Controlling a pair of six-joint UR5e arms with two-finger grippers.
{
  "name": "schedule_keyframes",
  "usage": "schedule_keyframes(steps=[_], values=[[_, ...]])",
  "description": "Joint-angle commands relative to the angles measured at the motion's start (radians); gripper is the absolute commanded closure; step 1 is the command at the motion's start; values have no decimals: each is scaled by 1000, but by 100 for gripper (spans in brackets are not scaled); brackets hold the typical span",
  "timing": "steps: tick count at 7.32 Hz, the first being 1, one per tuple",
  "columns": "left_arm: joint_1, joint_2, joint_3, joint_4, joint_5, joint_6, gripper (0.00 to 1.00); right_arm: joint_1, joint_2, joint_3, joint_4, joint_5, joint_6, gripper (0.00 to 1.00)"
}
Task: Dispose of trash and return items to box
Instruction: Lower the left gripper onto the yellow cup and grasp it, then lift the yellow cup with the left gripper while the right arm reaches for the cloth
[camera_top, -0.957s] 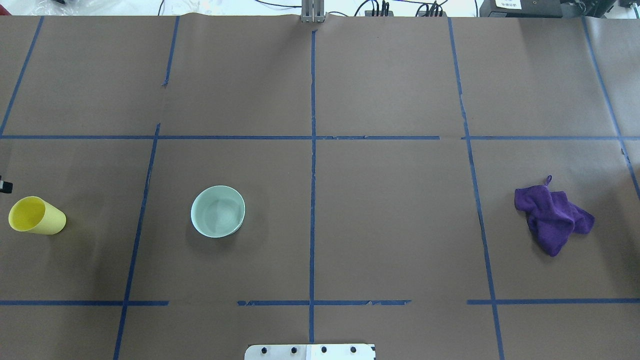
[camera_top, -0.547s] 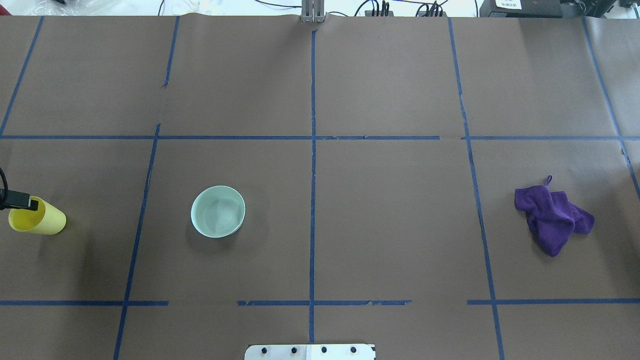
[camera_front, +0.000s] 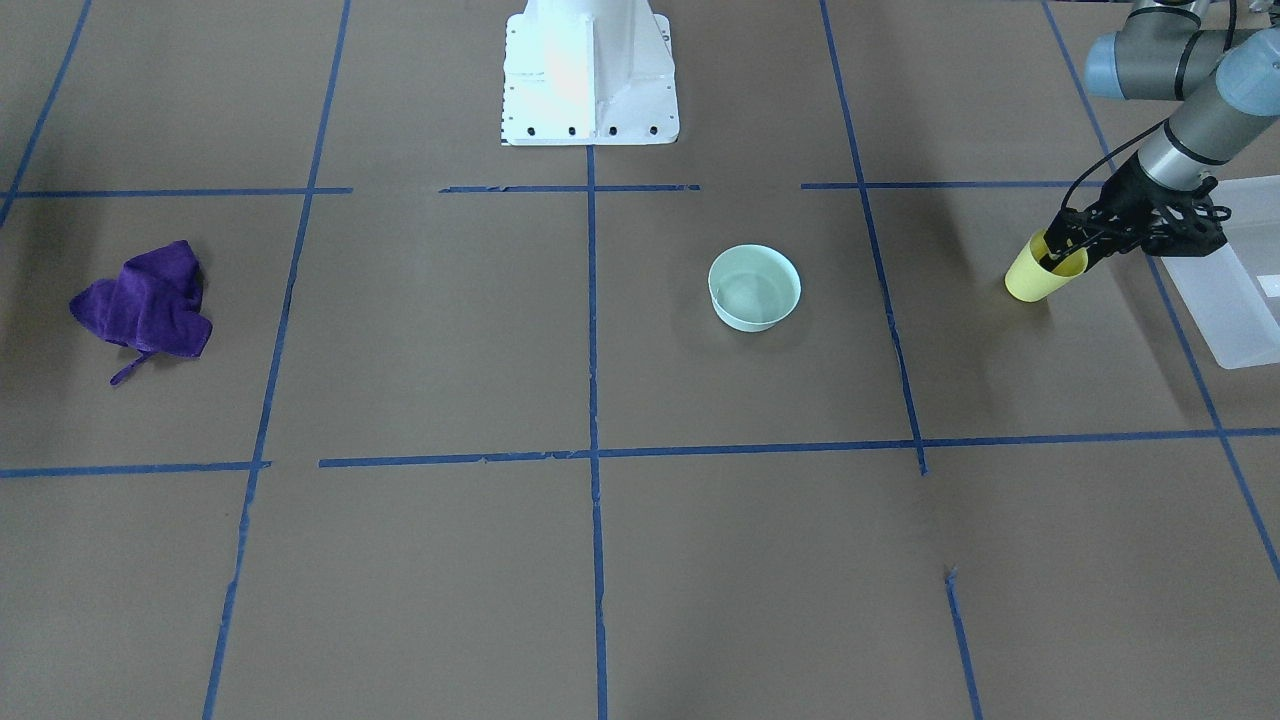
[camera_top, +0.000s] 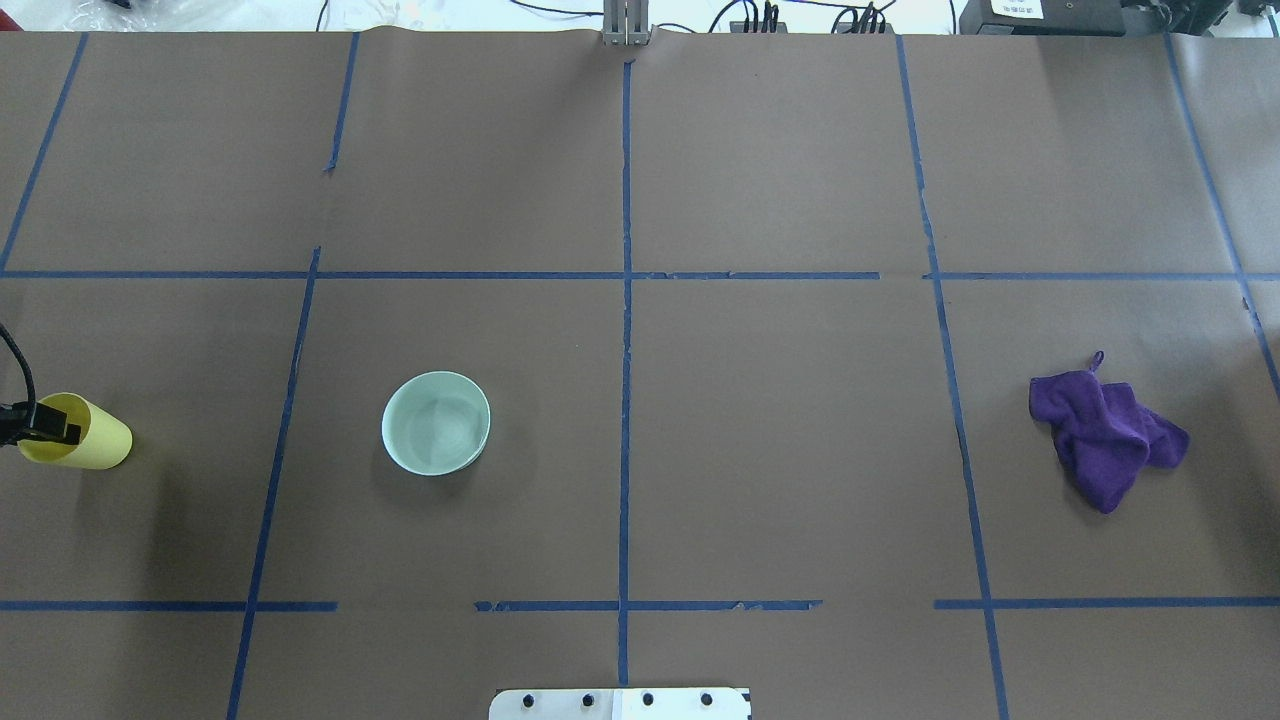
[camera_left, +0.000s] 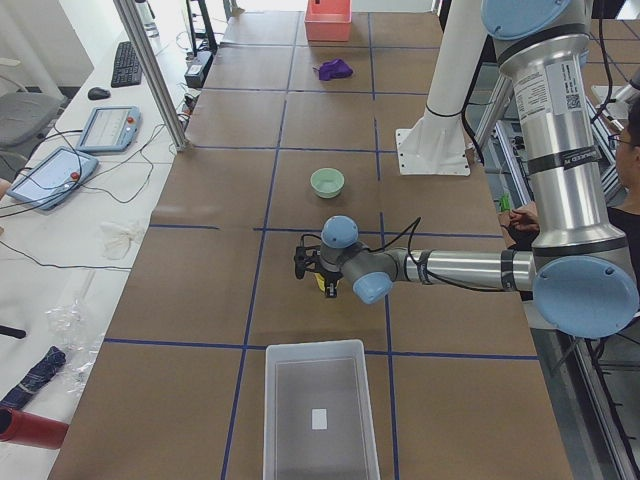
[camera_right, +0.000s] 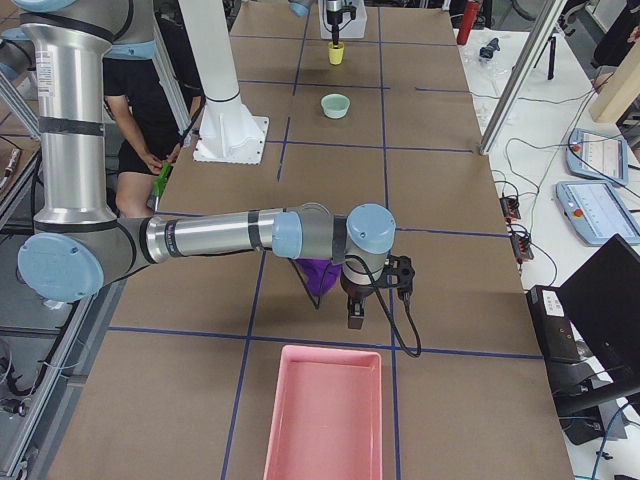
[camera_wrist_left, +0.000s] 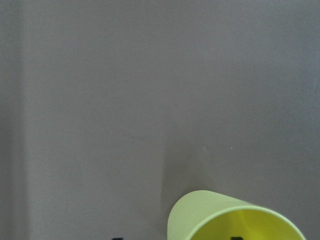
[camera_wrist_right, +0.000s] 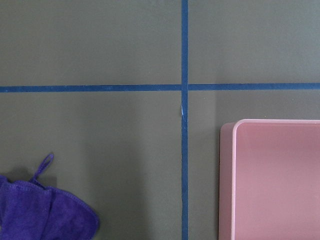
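Cup (camera_front: 1032, 280) rim between parted left jaws, box (camera_front: 1220, 310) near; right jaws' state unclear, by cloth (camera_top: 1105, 435).

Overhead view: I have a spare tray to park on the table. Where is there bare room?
Widest bare stretch: between the mint bowl and the purple cloth. The far half beyond the crosswise tape is also bare. Crowded: the left end, where the left gripper is at the yellow cup beside the white bin.

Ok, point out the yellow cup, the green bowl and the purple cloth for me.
yellow cup (camera_top: 105, 448), overhead exterior view, on its outer side wall.
green bowl (camera_top: 436, 425), overhead exterior view, on its bare inner floor.
purple cloth (camera_top: 1105, 440), overhead exterior view, on the middle of the crumpled fabric.
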Motion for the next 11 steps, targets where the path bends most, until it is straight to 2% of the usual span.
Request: schedule_keyframes(steps=[1, 3, 5, 6, 7, 8, 9, 11], values=[[-11, 0, -20, 3, -4, 0, 100, 0, 4, 18, -1, 3, -2, 0], [-21, 3, -99, 70, -14, 7, 100, -2, 7, 17, -3, 15, 14, 0], [-75, -14, -200, 267, -23, 98, 100, -14, -7, 18, 67, 37, 59, 0], [-175, -23, -233, 394, -23, 234, 100, -56, -22, 15, 139, 39, 124, 0], [-274, -88, -245, 522, -21, 375, 100, -125, -50, 15, 248, 35, 229, 0], [-376, -171, -245, 661, -14, 504, 100, -206, -111, 12, 439, 23, 361, 0], [-462, -245, -241, 798, -5, 648, 100, -315, -131, 12, 620, -44, 493, 0], [-582, -322, -224, 917, 82, 832, 100, -496, -174, 12, 771, -121, 662, 0]])
